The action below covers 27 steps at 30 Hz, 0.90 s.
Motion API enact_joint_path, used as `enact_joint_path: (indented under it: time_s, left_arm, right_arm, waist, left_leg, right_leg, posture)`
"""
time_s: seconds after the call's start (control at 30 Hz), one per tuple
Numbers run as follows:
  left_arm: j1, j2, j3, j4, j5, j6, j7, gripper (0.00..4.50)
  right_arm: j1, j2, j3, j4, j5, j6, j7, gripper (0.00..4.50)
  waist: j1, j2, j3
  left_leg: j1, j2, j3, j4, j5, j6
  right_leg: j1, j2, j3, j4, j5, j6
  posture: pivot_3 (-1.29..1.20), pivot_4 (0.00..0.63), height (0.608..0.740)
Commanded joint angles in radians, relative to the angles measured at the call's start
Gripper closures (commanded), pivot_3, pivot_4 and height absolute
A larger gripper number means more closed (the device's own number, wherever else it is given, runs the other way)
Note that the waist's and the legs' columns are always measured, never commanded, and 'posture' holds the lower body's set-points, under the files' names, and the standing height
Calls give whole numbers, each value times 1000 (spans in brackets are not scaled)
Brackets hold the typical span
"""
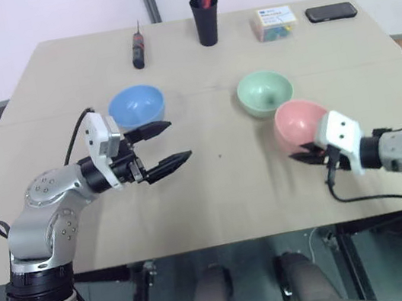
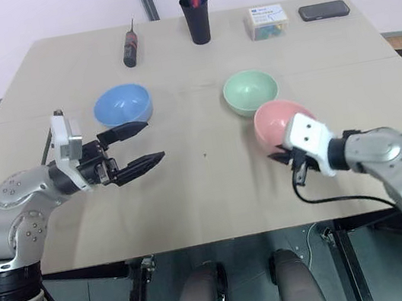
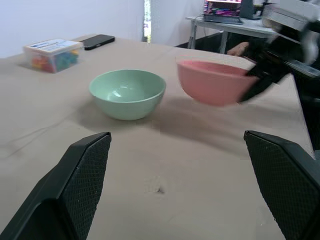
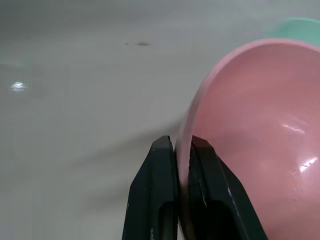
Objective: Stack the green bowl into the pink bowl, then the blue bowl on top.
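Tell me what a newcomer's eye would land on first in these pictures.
First, the pink bowl near the table's right front, tilted, its rim pinched by the shut right end effector. Just behind it sits the green bowl, upright on the table. On the left, the left end effector hovers wide open in front of the blue bowl.

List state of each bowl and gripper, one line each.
Pink bowl: tilted, rim pinched by right gripper, off the table.
Green bowl: upright on table, empty, apart from pink.
Blue bowl: upright on table, empty.
Left gripper: open, holding nothing.
Right gripper: shut on pink bowl's rim.
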Motion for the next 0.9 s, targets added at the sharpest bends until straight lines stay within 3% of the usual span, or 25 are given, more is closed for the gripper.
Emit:
enact_joint_path:
  time_s: [0.03, 0.13, 0.3, 0.5, 0.57, 0.63, 0.77, 0.9]
  left_arm:
    - [-20, 12, 19, -8, 4, -23, -9, 0]
    - [-25, 12, 14, -7, 11, -33, -8, 0]
    - [-16, 8, 17, -43, 12, -32, 8, 0]
    - [8, 9, 21, -71, 26, -45, 25, 0]
    - [3, 6, 17, -69, 33, -47, 37, 0]
    - [-7, -4, 15, -67, 27, -39, 56, 0]
    - [-13, -14, 3, -81, 19, -29, 68, 0]
    - [-15, -18, 1, -91, 14, -23, 73, 0]
  right_arm:
    - [-12, 3, 88, -4, -80, -16, -33, 4442]
    - [-56, 19, 159, 84, -149, -56, -40, 4442]
    - [-91, -1, 125, 114, -134, -31, 6, 2637]
    - [-145, -19, -94, -4, 94, 126, 76, 112]
    - [-189, -45, -168, -21, 169, 170, 104, 112]
    - [-258, -65, -195, 35, 146, 119, 96, 112]
    - [-371, -107, -55, 316, -103, -162, 66, 112]
    - [-550, -47, 81, 686, -295, -451, 48, 112]
  waist:
    - [-2, 0, 0]
    - [-6, 0, 0]
    - [-2, -1, 0]
    - [-4, -1, 0]
    - [-3, -1, 0]
    - [-4, -1, 0]
    - [-6, -2, 0]
    - [-7, -2, 0]
  left_leg:
    - [0, 0, 0, 0, 0, 0]
    - [0, 0, 0, 0, 0, 0]
    - [1, 0, 1, 0, 0, 0]
    - [0, 0, 0, 0, 0, 0]
    - [0, 1, 0, 0, 0, 0]
    - [0, 1, 0, 0, 0, 0]
    - [2, 0, 1, 0, 0, 0]
    - [1, 0, 3, 0, 0, 0]
  right_leg:
    - [0, 0, 0, 0, 0, 0]
    - [0, 0, 0, 1, 0, 0]
    - [0, 0, 1, 2, 0, 0]
    - [-1, 0, 1, 2, 0, 0]
    - [-1, 0, 0, 2, 0, 0]
    - [-1, 0, 0, 2, 0, 0]
    - [0, 0, 1, 2, 0, 0]
    - [-1, 0, 3, 2, 0, 0]
  posture:
    - [0, 150, 740]
    - [0, 150, 740]
    - [0, 150, 740]
    - [0, 150, 740]
    - [0, 150, 740]
    - [0, 150, 740]
    - [0, 150, 740]
    - [0, 150, 740]
